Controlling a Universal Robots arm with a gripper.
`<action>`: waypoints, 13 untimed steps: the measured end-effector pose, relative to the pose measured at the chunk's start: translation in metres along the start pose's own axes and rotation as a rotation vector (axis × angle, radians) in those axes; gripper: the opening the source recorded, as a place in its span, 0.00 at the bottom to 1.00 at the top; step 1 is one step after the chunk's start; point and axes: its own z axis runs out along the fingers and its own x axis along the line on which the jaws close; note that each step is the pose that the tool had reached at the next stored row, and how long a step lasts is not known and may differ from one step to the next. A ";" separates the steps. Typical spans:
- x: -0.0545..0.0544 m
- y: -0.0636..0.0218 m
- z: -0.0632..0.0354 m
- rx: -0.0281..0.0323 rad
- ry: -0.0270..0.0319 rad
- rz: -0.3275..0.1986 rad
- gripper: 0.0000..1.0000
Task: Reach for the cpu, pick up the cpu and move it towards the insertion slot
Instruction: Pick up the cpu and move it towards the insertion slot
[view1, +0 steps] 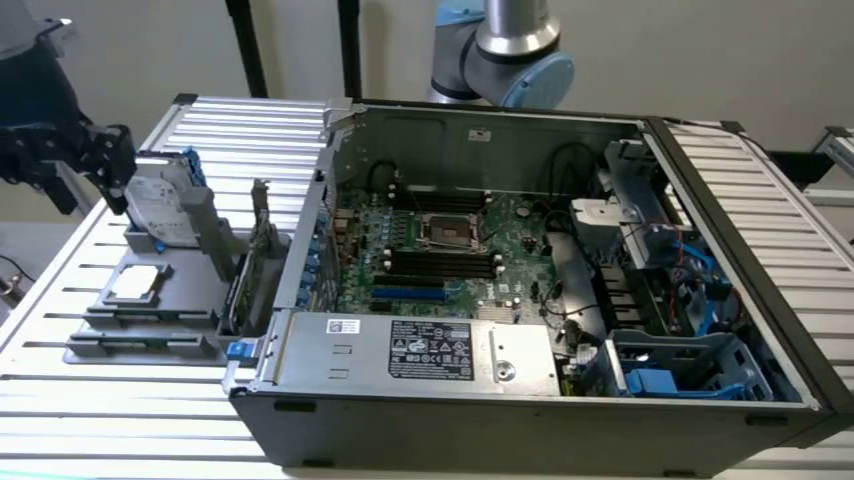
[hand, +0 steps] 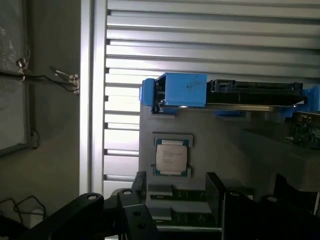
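The open computer case (view1: 534, 420) is seen foremost in the exterior view, the insertion slot (view1: 450, 229) set in its board; the cpu (view1: 138, 283) is laid on a grey tray (view1: 180, 300) at that view's left, near the gripper (view1: 94, 170). In the wrist view the fingers (hand: 139, 182) are held spread and empty, with the cpu (hand: 171, 156) seen between them, untouched

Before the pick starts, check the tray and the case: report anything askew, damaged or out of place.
Nothing stands out. The cpu lies flat and square in its recess on the grey tray, the hard drive stands in its holder, and the insertion slot looks unobstructed.
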 end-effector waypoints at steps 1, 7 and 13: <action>0.000 0.0000 0.0019 0.0000 0.0000 0.000 0.59; 0.001 0.0002 0.0128 0.0000 0.0000 -0.002 0.59; 0.002 0.0002 0.0236 0.0001 0.0001 -0.003 0.59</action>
